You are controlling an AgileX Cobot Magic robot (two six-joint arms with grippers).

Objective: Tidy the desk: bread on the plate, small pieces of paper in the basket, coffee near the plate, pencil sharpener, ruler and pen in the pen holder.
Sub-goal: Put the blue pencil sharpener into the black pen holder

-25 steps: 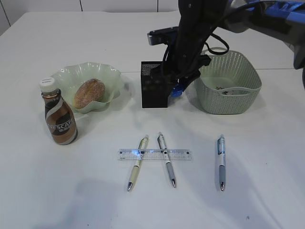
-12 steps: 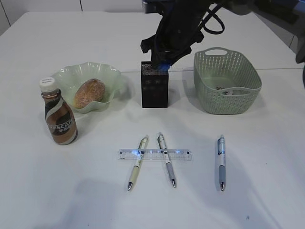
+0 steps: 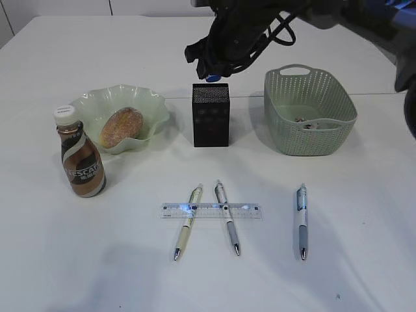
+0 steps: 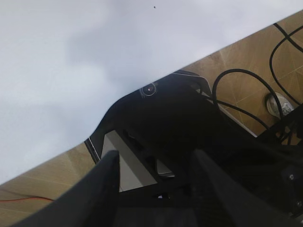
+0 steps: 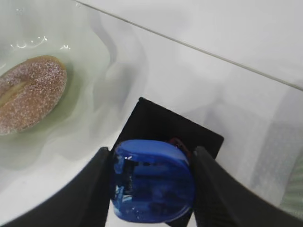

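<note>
My right gripper [image 3: 212, 70] hangs just above the black mesh pen holder [image 3: 210, 116], shut on a blue pencil sharpener [image 3: 212, 78]. The right wrist view shows the sharpener [image 5: 152, 187] between both fingers, over the pen holder's mouth [image 5: 163, 124]. The bread [image 3: 121, 126] lies in the pale green plate [image 3: 91, 101], with the coffee [image 3: 81, 156] at its front left. A clear ruler [image 3: 211, 210] lies across two pens [image 3: 187, 221] [image 3: 227, 218]; a third pen [image 3: 301, 221] lies further right. Paper bits [image 3: 305, 121] sit in the basket [image 3: 312, 140]. My left gripper [image 4: 154, 189] is open and holds nothing.
The left wrist view looks past the desk's edge [image 4: 142, 90] at a wooden floor with black cables [image 4: 236, 94] and dark robot parts. In the right wrist view the bread [image 5: 28, 92] and plate [image 5: 94, 61] lie left of the pen holder.
My right arm has risen and swung left, from the gap between pen holder and basket to above the pen holder, carrying the blue sharpener. Nothing on the desk has moved.
</note>
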